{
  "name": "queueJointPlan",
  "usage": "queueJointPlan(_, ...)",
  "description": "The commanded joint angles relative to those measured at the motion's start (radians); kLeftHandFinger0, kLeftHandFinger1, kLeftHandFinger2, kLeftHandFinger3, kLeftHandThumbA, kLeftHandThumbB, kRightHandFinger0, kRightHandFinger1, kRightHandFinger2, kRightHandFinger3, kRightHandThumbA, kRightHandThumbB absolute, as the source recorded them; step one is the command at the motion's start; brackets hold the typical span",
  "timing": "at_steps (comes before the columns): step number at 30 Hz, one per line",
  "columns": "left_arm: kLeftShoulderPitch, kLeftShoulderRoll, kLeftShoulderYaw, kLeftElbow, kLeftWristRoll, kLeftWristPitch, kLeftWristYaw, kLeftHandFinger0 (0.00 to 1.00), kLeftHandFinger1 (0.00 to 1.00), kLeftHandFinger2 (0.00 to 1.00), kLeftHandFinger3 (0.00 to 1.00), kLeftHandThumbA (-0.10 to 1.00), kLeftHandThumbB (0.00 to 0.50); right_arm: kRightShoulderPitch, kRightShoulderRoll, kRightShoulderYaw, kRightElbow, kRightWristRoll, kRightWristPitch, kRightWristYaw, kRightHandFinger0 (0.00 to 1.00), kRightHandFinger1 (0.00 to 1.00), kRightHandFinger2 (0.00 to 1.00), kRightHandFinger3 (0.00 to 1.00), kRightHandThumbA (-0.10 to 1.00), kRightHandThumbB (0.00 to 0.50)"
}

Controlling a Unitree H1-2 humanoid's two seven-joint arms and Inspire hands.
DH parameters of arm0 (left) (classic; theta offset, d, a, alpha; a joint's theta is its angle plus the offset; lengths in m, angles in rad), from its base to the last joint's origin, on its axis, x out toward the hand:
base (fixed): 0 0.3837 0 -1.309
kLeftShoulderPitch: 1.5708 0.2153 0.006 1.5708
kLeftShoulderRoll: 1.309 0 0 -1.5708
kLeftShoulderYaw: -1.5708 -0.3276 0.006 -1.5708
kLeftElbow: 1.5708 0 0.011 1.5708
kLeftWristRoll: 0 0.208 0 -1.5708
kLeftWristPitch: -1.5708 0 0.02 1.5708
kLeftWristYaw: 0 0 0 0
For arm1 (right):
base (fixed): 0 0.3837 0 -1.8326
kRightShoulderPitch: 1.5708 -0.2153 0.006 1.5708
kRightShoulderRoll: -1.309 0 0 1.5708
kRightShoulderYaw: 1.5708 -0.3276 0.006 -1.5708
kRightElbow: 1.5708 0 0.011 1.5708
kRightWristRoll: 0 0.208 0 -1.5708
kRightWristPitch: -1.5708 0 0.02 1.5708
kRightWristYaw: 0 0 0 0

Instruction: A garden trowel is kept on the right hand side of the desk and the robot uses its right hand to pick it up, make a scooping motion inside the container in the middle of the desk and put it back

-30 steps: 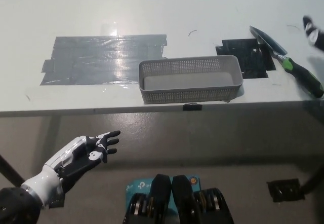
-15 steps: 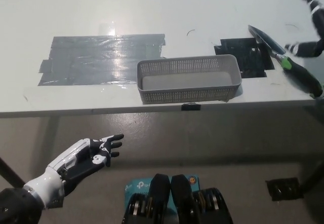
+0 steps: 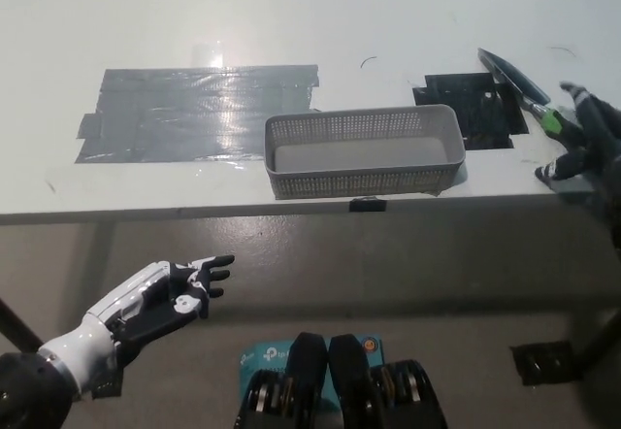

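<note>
Open desk (image 3: 291, 16) between container (image 3: 364, 181) and trowel (image 3: 509, 72)

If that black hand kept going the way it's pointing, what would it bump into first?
Probably the trowel: the right hand sits over its handle, pointing along it toward the blade. Height above the desk is unclear.

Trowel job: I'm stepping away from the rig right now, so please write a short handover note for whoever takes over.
Left hand: open, idle at lower left, below the desk's front edge.
Right hand: over the handle of the trowel at the desk's right; grasp unclear.
Trowel: lying on the desk, right of the basket.
Basket: mid-desk, looks empty.
Done: reach only.
Left: grip, lift, scoop in basket, put back.
</note>
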Motion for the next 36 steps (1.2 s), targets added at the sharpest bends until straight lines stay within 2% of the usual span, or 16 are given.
queueJointPlan(1,-0.006,0.030,0.001,-0.041,0.018,0.017,-0.032,1.00,1.00,1.00,1.00,1.00,0.073,-0.041,-0.058,-0.001,0.092,-0.021,-0.060,-0.040,1.00,1.00,1.00,1.00,0.84,0.310)
queueJointPlan(5,-0.009,0.030,0.003,-0.046,0.032,0.017,-0.041,1.00,1.00,1.00,1.00,1.00,0.064,-0.073,-0.080,-0.003,0.168,-0.020,-0.112,-0.074,1.00,1.00,1.00,1.00,0.84,0.317)
queueJointPlan(8,-0.023,0.037,-0.005,-0.046,0.041,0.017,-0.047,1.00,1.00,1.00,1.00,1.00,0.080,-0.096,-0.074,-0.017,0.191,-0.008,-0.125,-0.089,1.00,1.00,1.00,1.00,0.80,0.313)
queueJointPlan(14,-0.032,0.028,-0.010,-0.046,0.043,0.017,-0.058,1.00,1.00,1.00,1.00,1.00,0.062,-0.076,-0.046,0.026,0.131,-0.035,-0.160,-0.074,1.00,1.00,1.00,1.00,0.74,0.319)
queueJointPlan(17,-0.031,0.019,-0.005,-0.040,0.051,0.017,-0.067,1.00,1.00,1.00,1.00,1.00,0.113,-0.076,-0.035,0.065,0.107,-0.056,-0.177,-0.057,1.00,1.00,1.00,1.00,0.77,0.329)
queueJointPlan(23,-0.034,0.013,0.006,-0.042,0.058,0.017,-0.087,1.00,1.00,1.00,1.00,1.00,0.123,-0.096,-0.032,0.108,0.093,-0.057,-0.181,0.001,1.00,1.00,1.00,1.00,0.70,0.331)
queueJointPlan(24,-0.033,0.011,0.010,-0.043,0.064,0.017,-0.093,1.00,1.00,1.00,1.00,1.00,0.123,-0.101,-0.035,0.115,0.100,-0.052,-0.169,0.032,1.00,1.00,1.00,1.00,0.67,0.294)
queueJointPlan(26,-0.031,0.006,0.017,-0.043,0.068,0.017,-0.103,1.00,1.00,1.00,1.00,1.00,0.118,-0.105,-0.044,0.130,0.103,-0.054,-0.138,0.082,1.00,1.00,1.00,1.00,0.64,0.277)
queueJointPlan(27,-0.028,0.005,0.022,-0.044,0.073,0.017,-0.109,1.00,1.00,1.00,1.00,1.00,0.130,-0.111,-0.059,0.158,0.105,-0.060,-0.067,0.180,1.00,1.00,1.00,1.00,0.54,0.197)
queueJointPlan(28,-0.030,0.004,0.025,-0.042,0.075,0.017,-0.112,1.00,1.00,1.00,1.00,1.00,0.130,-0.114,-0.059,0.160,0.105,-0.060,-0.066,0.181,1.00,1.00,1.00,1.00,0.54,0.195)
queueJointPlan(29,-0.030,0.004,0.024,-0.044,0.076,0.017,-0.113,1.00,1.00,1.00,1.00,1.00,0.138,-0.121,-0.080,0.193,0.162,-0.069,-0.082,0.246,1.00,1.00,1.00,1.00,0.49,0.134)
queueJointPlan(30,-0.031,0.002,0.027,-0.045,0.083,0.017,-0.117,1.00,1.00,1.00,1.00,1.00,0.141,-0.130,-0.090,0.214,0.184,-0.076,-0.090,0.283,1.00,1.00,1.00,1.00,0.53,0.107)
queueJointPlan(31,-0.030,0.003,0.026,-0.050,0.084,0.017,-0.112,1.00,1.00,1.00,1.00,1.00,0.142,-0.142,-0.099,0.233,0.225,-0.072,-0.102,0.337,1.00,1.00,1.00,1.00,0.51,0.067)
queueJointPlan(33,-0.028,0.003,0.030,-0.055,0.087,0.017,-0.121,1.00,1.00,1.00,1.00,1.00,0.141,-0.158,-0.112,0.265,0.290,-0.076,-0.120,0.396,1.00,1.00,1.00,1.00,0.47,0.035)
queueJointPlan(34,-0.030,0.007,0.028,-0.057,0.086,0.017,-0.121,1.00,1.00,1.00,1.00,1.00,0.152,-0.164,-0.121,0.286,0.317,-0.087,-0.140,0.412,1.00,1.00,1.00,1.00,0.48,0.027)
queueJointPlan(36,-0.029,0.006,0.035,-0.058,0.095,0.015,-0.142,1.00,1.00,1.00,1.00,1.00,0.155,-0.167,-0.139,0.323,0.342,-0.099,-0.175,0.461,1.00,1.00,1.00,1.00,0.64,0.007)
